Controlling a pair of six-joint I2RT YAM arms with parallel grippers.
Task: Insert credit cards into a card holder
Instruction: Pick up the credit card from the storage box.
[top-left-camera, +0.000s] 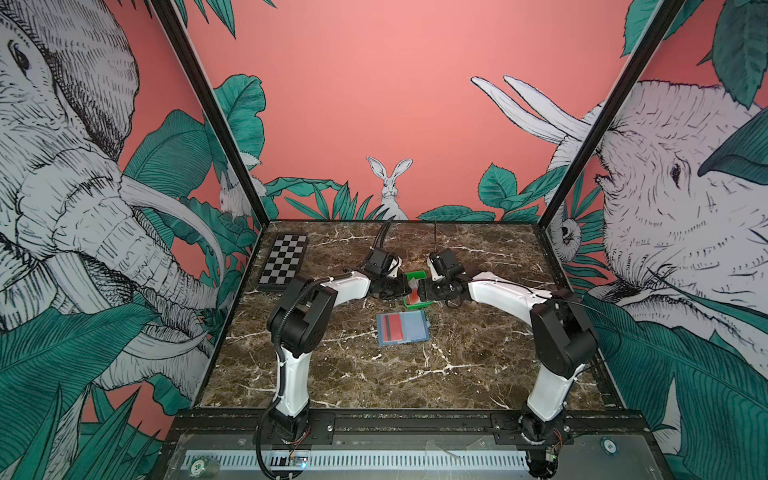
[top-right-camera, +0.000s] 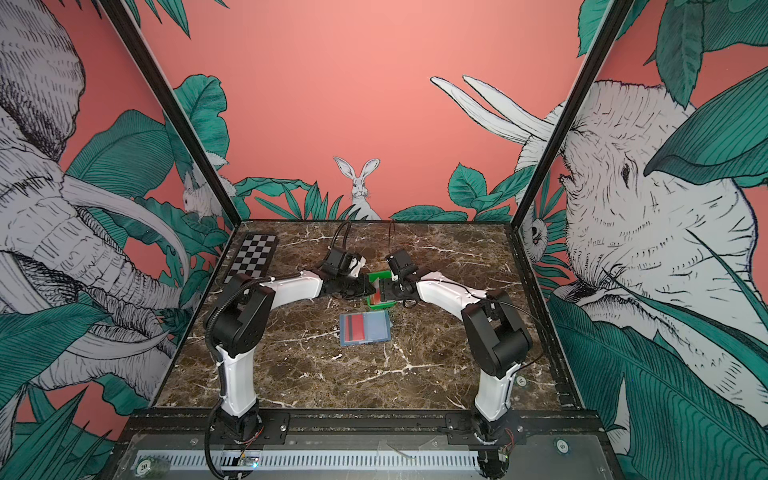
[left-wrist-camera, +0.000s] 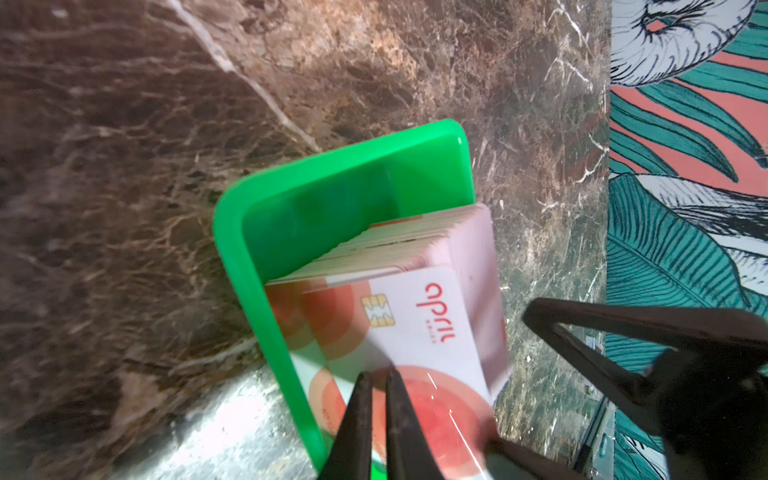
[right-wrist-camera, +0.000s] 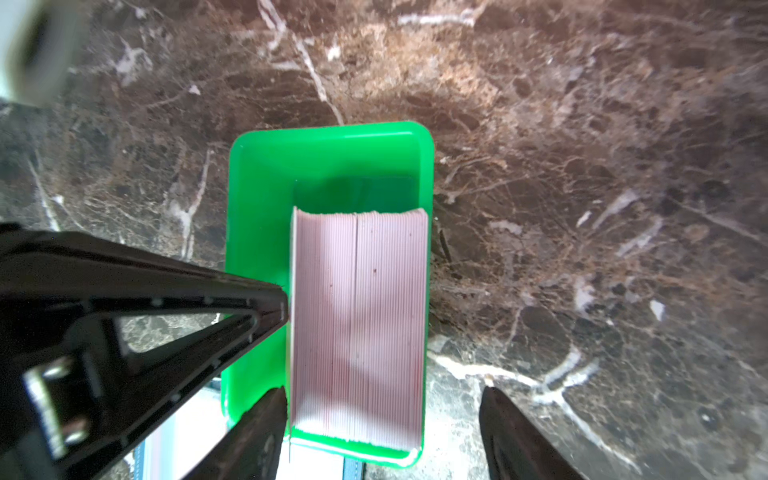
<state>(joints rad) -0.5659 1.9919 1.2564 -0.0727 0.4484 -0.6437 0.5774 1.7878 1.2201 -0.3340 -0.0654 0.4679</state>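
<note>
Right up front, the left arm (top-left-camera: 291, 324) and right arm (top-left-camera: 557, 336) rise from the near rail and bend inward, meeting over the middle of the marble table (top-left-camera: 374, 374). Way out beyond the left fingers, the chessboard (top-left-camera: 283, 262) lies flat by the far left corner.

On the base side of both sets of fingers, near them, the card holder (top-left-camera: 402, 328) lies open and flat. A red card (top-left-camera: 397, 326) with a dark stripe sits in its left sleeve.

Squeezed between the two grippers is the green tray (right-wrist-camera: 257, 208), and the credit cards (right-wrist-camera: 357, 311) stand on edge in it as one thick stack.

The right gripper (right-wrist-camera: 382, 390) is spread wide: one finger over the tray beside the stack's front, the other out past the tray's wall, clamping nothing.

The left gripper (left-wrist-camera: 377, 372) is all but closed, just a slit showing. Its tips are at the front card (left-wrist-camera: 415, 332) of the stack. Pinched or only touched? Can't tell.
</note>
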